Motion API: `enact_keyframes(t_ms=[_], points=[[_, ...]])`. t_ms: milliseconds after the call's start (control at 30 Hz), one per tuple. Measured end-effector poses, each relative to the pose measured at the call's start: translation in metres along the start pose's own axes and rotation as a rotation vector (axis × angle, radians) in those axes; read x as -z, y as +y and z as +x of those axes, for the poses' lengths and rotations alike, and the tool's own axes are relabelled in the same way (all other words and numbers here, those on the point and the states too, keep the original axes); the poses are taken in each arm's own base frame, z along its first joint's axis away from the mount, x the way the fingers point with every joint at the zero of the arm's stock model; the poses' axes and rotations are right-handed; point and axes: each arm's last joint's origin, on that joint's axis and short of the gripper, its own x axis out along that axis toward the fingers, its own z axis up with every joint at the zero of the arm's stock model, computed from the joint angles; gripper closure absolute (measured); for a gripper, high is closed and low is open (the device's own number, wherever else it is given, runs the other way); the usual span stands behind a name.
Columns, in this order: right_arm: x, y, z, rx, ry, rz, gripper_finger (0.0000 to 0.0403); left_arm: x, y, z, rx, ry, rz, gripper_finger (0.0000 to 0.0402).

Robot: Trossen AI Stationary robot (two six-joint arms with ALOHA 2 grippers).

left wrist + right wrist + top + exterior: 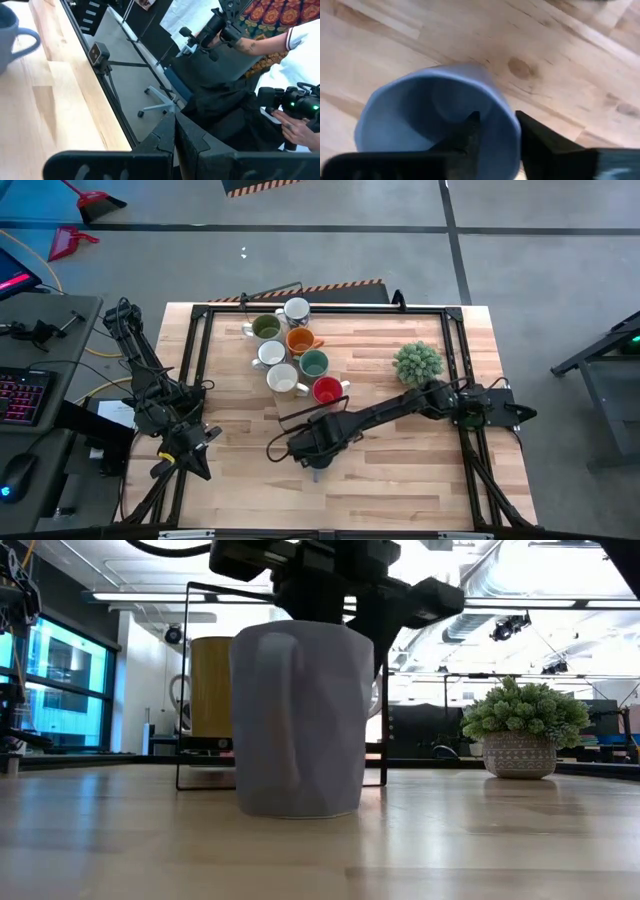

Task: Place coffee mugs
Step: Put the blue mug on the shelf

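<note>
Table: pale wood slab (400, 470) inside a black frame, grey floor around it.
Room: bright ceiling lights and ducts beyond the table in the low view; a person in a white top (270, 25) is off the table's near side.
Blue mug (440, 115): upright on the wood near the table's middle, on the near side, well apart from the other mugs.
Right gripper (497, 135): directly over the blue mug, one finger inside the cup, the other outside, the rim wall between them; fingers spread a little, and whether they press the wall I cannot tell.
Mug cluster: seven mugs in the far middle of the table, close together — white (296, 310), olive (265, 328), orange (300, 340), two cream (270, 354), (283, 378), teal (314, 364), red (327, 390).
Plant (417, 363): right of the cluster, just beside the right arm.
Left gripper (190, 452): parked over the table's left edge, fingers pressed together, holding nothing.
</note>
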Motion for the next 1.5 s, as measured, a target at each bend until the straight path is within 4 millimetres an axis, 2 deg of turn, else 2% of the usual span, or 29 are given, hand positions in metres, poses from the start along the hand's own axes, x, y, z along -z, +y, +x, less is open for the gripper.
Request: enact_keyframes(t_ms=[167,233,467,600,833,967,1233,1500], points=[[0.011,0.003,0.0,-0.017,0.004,0.106,0.038,0.0,0.0,0.0,0.0,0.001,0.019,0.0401],[0.016,0.006,0.0,-0.034,0.018,0.166,0.0395,0.0,0.0,0.0,0.001,0.001,0.02,0.0401],[0.04,0.022,-0.002,-0.164,0.08,0.484,0.04,0.001,-0.001,0.0,0.026,0.02,0.02,0.0401],[0.054,0.026,-0.002,-0.217,-0.009,0.672,0.0401,0.001,-0.001,0.0,0.026,0.021,0.02,0.0401],[0.066,0.018,0.001,-0.141,-0.058,0.747,0.0402,0.001,-0.001,0.0,0.034,0.027,0.009,0.0401],[0.064,0.016,0.001,-0.118,-0.049,0.756,0.0402,0.001,-0.001,0.0,0.036,0.028,-0.013,0.0402],[0.041,0.01,0.001,-0.062,-0.047,0.806,0.0402,0.001,-0.001,0.0,0.036,0.029,-0.014,0.0401],[0.039,0.01,0.001,-0.063,-0.049,0.818,0.0402,0.002,-0.002,0.0,0.076,0.061,-0.013,0.0401]])
